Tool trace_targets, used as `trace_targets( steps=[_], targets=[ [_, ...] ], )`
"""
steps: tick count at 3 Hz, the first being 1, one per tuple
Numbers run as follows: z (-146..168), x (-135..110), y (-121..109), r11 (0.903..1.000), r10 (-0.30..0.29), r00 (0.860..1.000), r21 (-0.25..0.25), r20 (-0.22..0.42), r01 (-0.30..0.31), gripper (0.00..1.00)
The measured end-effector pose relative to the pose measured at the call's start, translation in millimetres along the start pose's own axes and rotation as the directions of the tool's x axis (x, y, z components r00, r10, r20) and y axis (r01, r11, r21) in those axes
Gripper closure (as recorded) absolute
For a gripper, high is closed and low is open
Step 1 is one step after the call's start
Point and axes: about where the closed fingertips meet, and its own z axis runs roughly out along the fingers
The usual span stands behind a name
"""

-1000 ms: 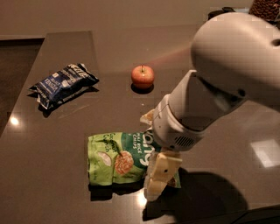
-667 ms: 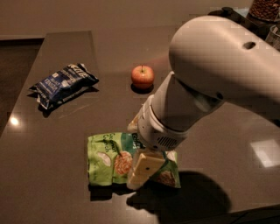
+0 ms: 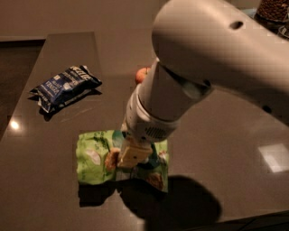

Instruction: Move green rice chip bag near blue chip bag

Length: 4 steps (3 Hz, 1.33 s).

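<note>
The green rice chip bag (image 3: 97, 155) is held in my gripper over the dark table (image 3: 67, 54) at the front middle. The blue chip bag (image 3: 64, 85) lies at the back left, well apart from it. My gripper (image 3: 132, 155) hangs from the big white arm and is down over the middle of the green bag, hiding part of it. A tan finger (image 3: 128, 155) shows against the bag.
A red apple (image 3: 142, 75) sits at the back middle, mostly hidden behind my arm (image 3: 203, 67). The table's left edge runs close to the blue bag. A dark container (image 3: 273, 11) stands at the back right corner.
My arm has swung left and forward. The gripper went from the green bag's right edge to over its middle. The green bag has shifted a little left with it; the blue bag has not moved.
</note>
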Motion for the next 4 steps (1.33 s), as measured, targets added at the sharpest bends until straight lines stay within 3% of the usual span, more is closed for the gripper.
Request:
trace_targets(
  steps=[1, 2, 4],
  targets=[
    [-1, -32, -30, 0.9988, -0.033, 0.999, 0.035, -0.008, 0.034, 1.0],
    [0, -51, -54, 0.996, -0.056, 0.998, 0.068, -0.021, 0.057, 1.0],
    [8, -81, -113, 0.9879, -0.039, 0.998, 0.148, -0.039, 0.045, 0.97]
  ],
)
